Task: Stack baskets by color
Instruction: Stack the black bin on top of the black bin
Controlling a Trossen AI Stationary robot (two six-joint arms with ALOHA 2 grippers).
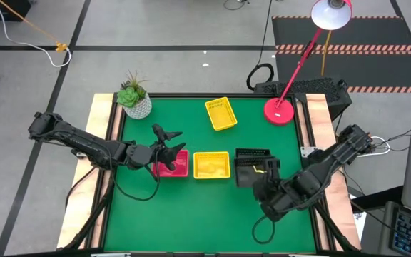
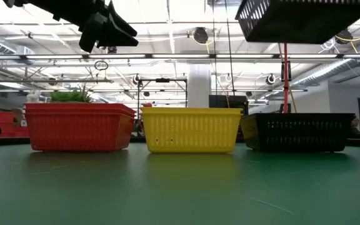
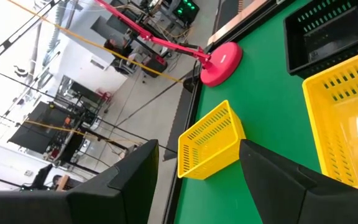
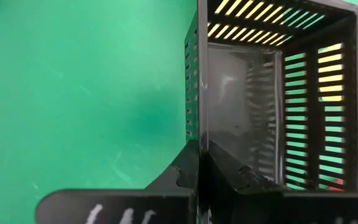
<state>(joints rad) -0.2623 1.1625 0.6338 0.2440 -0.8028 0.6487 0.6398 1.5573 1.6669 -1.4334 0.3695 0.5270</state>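
Note:
A red basket (image 1: 171,166), a yellow basket (image 1: 211,165) and a black basket (image 2: 299,131) stand in a row on their bottoms on the green table. Another yellow basket (image 1: 220,113) sits farther back. A second black basket (image 2: 305,19) hangs high above the black one on the table, with my right gripper (image 4: 199,152) shut on it. My left gripper (image 1: 173,140) stands open in the air above the red basket's far side, nothing between its fingers. My right gripper pinches one side wall (image 4: 197,118) of the lifted black basket at its rim. One finger (image 4: 235,177) is inside the basket and the other (image 4: 182,171) outside. The fingers come slanting down from above. The basket is clear of the table and everything on it.
A white plant pot (image 1: 135,104) stands at the far left corner and a red lamp base (image 1: 280,111) at the far right. Bare green table lies in front of the row of baskets, toward the near edge.

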